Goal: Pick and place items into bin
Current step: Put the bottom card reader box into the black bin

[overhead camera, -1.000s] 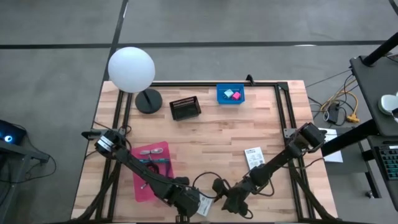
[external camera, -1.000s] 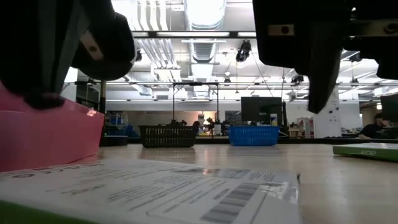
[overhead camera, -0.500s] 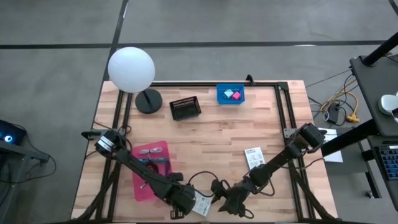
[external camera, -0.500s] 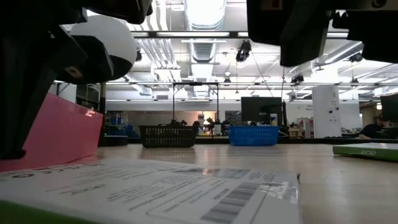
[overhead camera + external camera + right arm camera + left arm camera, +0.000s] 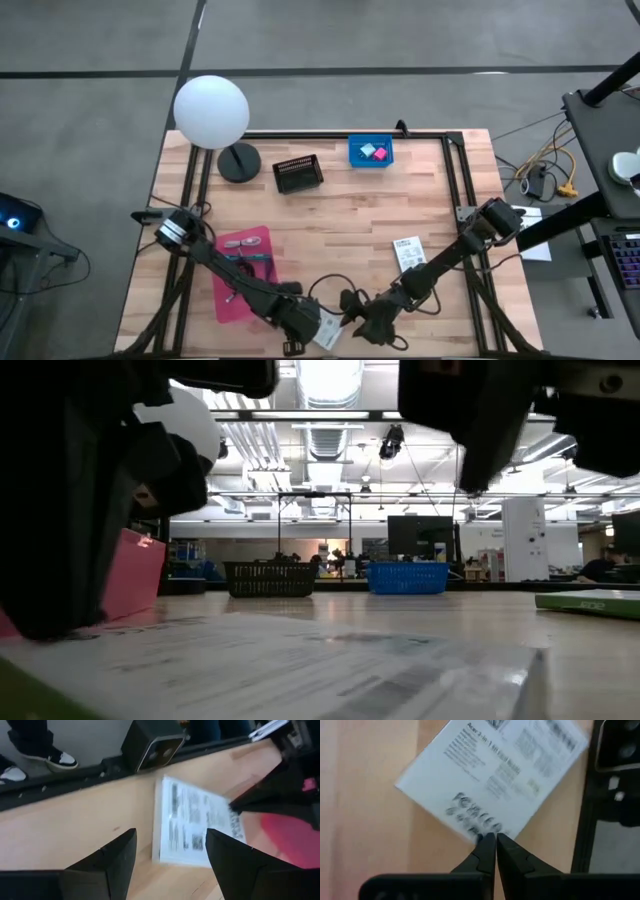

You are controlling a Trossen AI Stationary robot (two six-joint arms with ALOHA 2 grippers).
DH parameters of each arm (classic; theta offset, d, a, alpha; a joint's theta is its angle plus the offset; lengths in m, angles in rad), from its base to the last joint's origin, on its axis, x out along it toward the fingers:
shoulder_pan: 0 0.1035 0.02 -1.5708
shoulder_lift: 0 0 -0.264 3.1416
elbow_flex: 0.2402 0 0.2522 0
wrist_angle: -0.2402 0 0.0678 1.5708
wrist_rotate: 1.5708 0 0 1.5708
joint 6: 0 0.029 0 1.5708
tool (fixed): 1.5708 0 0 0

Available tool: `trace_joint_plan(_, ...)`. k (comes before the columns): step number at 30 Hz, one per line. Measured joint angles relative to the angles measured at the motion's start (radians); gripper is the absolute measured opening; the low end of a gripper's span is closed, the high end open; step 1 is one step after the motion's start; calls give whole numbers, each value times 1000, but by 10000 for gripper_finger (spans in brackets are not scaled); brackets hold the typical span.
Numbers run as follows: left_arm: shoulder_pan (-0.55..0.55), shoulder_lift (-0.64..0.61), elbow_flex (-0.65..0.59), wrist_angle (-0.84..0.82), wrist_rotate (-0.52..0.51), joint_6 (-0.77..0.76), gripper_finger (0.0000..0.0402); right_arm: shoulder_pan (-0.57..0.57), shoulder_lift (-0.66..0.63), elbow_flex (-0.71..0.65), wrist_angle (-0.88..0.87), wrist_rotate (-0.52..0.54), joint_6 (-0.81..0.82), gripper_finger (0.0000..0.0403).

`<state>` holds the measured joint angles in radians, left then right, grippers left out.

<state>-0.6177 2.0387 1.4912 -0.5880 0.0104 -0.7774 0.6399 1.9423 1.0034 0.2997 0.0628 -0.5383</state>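
Right now your whole next move turns on the white packet point(image 5: 328, 332) lying at the near edge of the table point(image 5: 340, 215), between your two grippers. Start on the left: your left gripper point(image 5: 491, 845) has its fingers pressed fully together, and in its wrist view the tips sit right at one edge of the packet. Whether they pinch that edge or only rest against it, you cannot tell. From those tips the packet spreads straight ahead, its long side running slantwise across the line of the fingers. Just behind that arm lies the pink tray point(image 5: 243, 272).

Move across to the right gripper point(image 5: 170, 855): its fingers stand well apart and hold nothing. The packet lies directly ahead of them, just beyond the tips, with a short edge turned towards you.

Both grippers are close, but the left one is the nearer and already at the packet. The blue bin point(image 5: 370, 152) stands well apart, at the far side of the table.
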Motion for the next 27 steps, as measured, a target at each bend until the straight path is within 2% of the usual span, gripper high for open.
trace_joint_plan(5,8,14,-7,106,-1,-1,0,-7,26,-7,-34,-6,37,224)
trace_joint_plan(10,27,16,-11,98,-16,-28,0,-8,70,1,-15,-33,72,224)
trace_joint_plan(27,83,16,-19,167,-29,-50,0,-7,71,72,-4,-42,69,224)
